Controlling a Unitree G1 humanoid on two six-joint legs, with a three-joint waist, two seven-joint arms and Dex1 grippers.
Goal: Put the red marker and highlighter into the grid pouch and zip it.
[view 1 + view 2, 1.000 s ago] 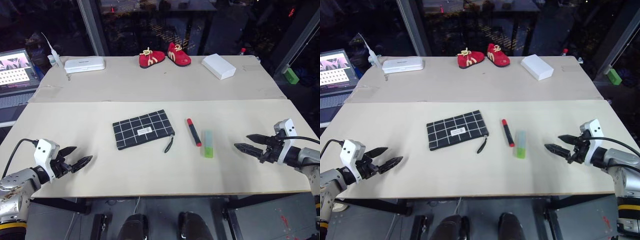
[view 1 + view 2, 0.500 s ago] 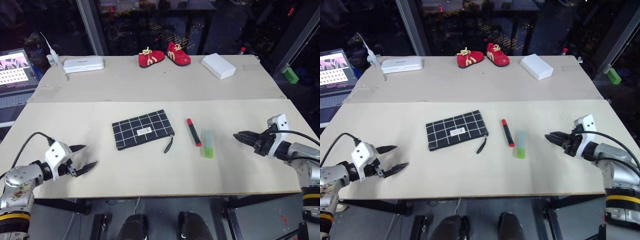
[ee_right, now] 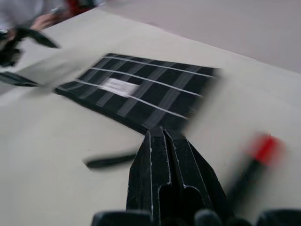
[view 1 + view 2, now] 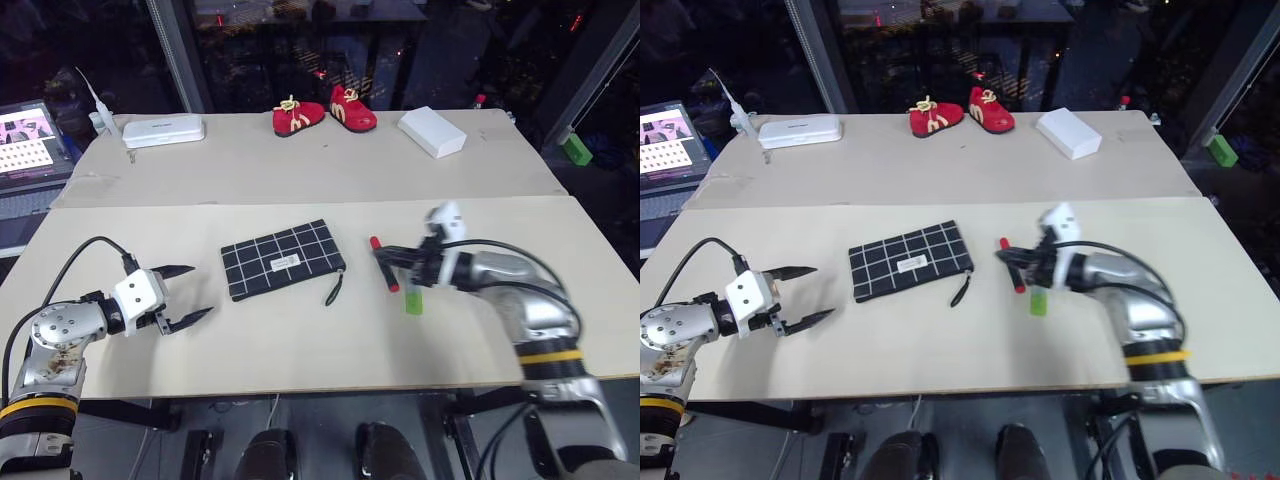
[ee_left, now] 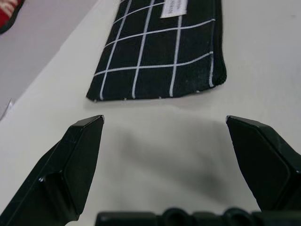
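Just above the tabletop, near the red marker (image 4: 385,264), our right gripper (image 4: 384,256) has its 2 fingers pressed flat together with nothing between them; the right wrist view shows them meeting as 1 black wedge, with the marker off to one side and the pouch's zipper pull strap (image 4: 337,288) on the other. Our left gripper (image 4: 186,295) hovers over the table (image 4: 300,350) with its jaws spread wide and empty, aimed at the near short end of the grid pouch (image 4: 284,259) and apart from it, as the left wrist view confirms.

Outward from the right gripper: the marker lies flat, tilted a little, between the pouch and the highlighter (image 4: 414,297), which sits just beside it, partly under our right arm. The pouch lies flat and looks zipped, its strap trailing toward the table's near edge. At the far end of the table, well apart from all this, are 2 red shoes (image 4: 325,113), a white box (image 4: 433,132) and a white case (image 4: 163,130).

We judge the task barely begun: neither pen is in the pouch, and it has not been opened. The step in hand looks like the approach to the zipper. Next we need to part the right fingers, pinch the strap, and pin the pouch's other end with the left gripper so the zipper slides instead of dragging the pouch.
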